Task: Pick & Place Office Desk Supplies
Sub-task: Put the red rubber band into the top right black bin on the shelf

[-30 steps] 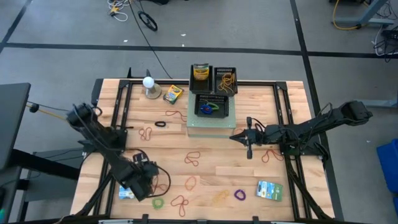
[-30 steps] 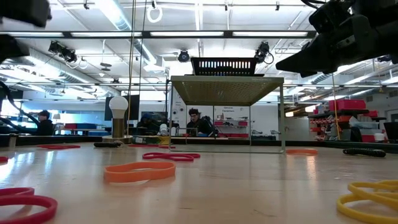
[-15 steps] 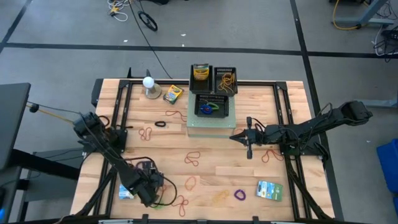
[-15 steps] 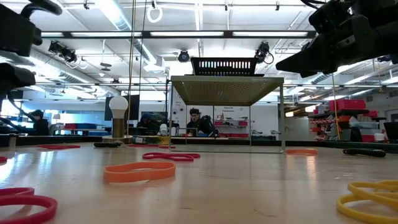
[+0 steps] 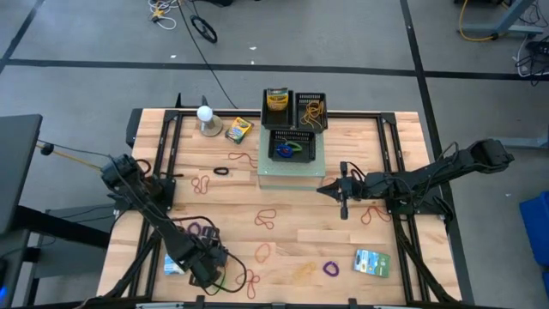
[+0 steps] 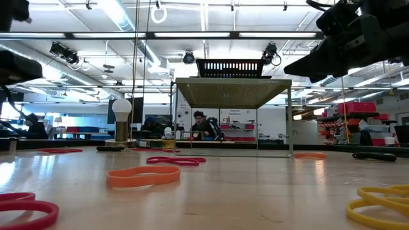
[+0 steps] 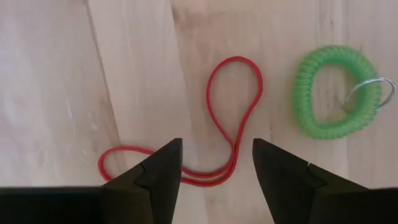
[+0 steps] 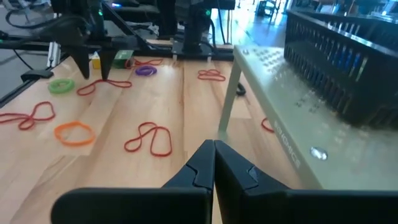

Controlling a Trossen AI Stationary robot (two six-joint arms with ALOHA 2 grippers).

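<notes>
My left gripper [image 5: 221, 264] is open near the table's near edge. Its fingers [image 7: 217, 168] point down on either side of a thin red rubber band [image 7: 227, 124] that lies flat on the wood, and touch nothing. A green coil ring [image 7: 336, 90] lies beside the band. The right wrist view also shows this gripper [image 8: 93, 65] over the band [image 8: 102, 84]. My right gripper [image 5: 330, 189] is shut [image 8: 214, 152] and empty beside the grey-green raised platform [image 5: 292, 170]. Rubber bands lie scattered on the table: orange [image 5: 263, 251], purple [image 5: 330, 269], yellow [image 5: 302, 273], red [image 5: 266, 219].
Black baskets [image 5: 296, 112] stand on the platform at the far middle, one with a crayon box [image 5: 276, 99]. Another crayon box [image 5: 238, 129] and a white light bulb on a base [image 5: 206, 116] are at the far left. A green-blue-white packet [image 5: 371, 262] lies near right.
My left gripper has moved toward the table's near edge and a little to the right, and now stands over the red rubber band beside the green coil ring. The right arm has kept still.
</notes>
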